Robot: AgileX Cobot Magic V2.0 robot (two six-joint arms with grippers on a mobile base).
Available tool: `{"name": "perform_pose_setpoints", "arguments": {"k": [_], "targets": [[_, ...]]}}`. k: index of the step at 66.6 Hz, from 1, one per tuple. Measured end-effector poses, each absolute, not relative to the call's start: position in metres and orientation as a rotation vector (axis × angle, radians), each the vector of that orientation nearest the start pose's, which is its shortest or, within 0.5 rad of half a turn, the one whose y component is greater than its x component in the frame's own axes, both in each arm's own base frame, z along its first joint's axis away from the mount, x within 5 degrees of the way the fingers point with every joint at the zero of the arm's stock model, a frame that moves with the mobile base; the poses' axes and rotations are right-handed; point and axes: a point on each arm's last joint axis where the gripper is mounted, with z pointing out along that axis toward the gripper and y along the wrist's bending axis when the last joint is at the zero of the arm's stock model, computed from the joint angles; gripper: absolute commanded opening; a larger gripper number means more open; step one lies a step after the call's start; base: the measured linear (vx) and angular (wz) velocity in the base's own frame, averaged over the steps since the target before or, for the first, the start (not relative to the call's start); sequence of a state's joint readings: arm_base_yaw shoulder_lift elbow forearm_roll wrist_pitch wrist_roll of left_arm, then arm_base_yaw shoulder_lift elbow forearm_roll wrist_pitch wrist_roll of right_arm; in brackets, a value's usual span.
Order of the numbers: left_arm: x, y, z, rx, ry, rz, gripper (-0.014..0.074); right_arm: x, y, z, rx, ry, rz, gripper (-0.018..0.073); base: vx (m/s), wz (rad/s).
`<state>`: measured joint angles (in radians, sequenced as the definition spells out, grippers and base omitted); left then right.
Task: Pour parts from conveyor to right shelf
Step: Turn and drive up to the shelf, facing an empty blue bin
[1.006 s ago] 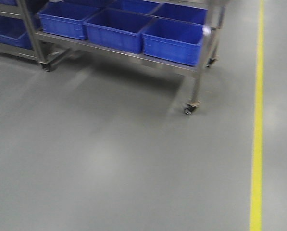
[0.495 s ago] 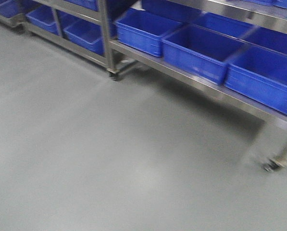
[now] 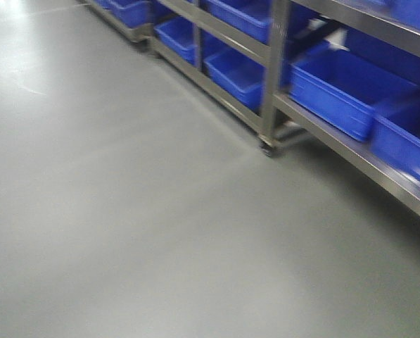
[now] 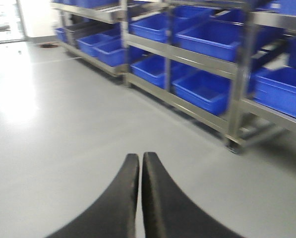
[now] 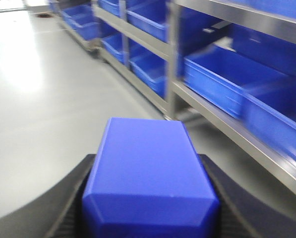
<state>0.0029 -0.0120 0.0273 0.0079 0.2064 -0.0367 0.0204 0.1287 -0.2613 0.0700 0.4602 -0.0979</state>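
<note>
Right gripper [image 5: 148,198] has its two dark fingers [image 5: 73,203] clamped on either side of the bright blue part [image 5: 147,158]. It's a smooth blocky piece with bevelled corners that fills the whole gap, so the jaws are only as far apart as the block is wide. Left gripper [image 4: 140,161] is squeezed right together, tips touching, nothing in it.

Taking the shelf [image 5: 172,59] as the reference: the held part hangs out in front of it and to its left, over the glossy grey floor [image 3: 125,211], not touching the rack. The left gripper is also out in front and left of the shelf, well apart from it, over bare floor.

The shelf itself is a steel frame running from close on the right away into the far left. Big blue bins [image 4: 202,89] sit in rows on its lower and upper tiers, side by side. Under one upright post there's a small caster [image 3: 267,149] on the floor. Left of the shelf the floor has a bright patch of glare. Everything is a bit motion-blurred, so finer detail inside the bins is a no-go
</note>
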Motion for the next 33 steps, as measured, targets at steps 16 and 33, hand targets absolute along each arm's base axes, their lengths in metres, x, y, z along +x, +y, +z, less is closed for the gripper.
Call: {"name": "perform_pose_setpoints", "arguments": {"k": [16, 33], "targets": [[0.0558, 0.0003, 0.1859, -0.028, 1.705, -0.018, -0.0006, 0.0531, 0.0039, 0.252, -0.072, 1.809, 0.018, -0.0005, 0.73, 0.52], [0.0558, 0.0003, 0.1859, -0.028, 1.705, -0.018, -0.0006, 0.0531, 0.0039, 0.252, -0.072, 1.809, 0.018, -0.0005, 0.74, 0.45]]}}
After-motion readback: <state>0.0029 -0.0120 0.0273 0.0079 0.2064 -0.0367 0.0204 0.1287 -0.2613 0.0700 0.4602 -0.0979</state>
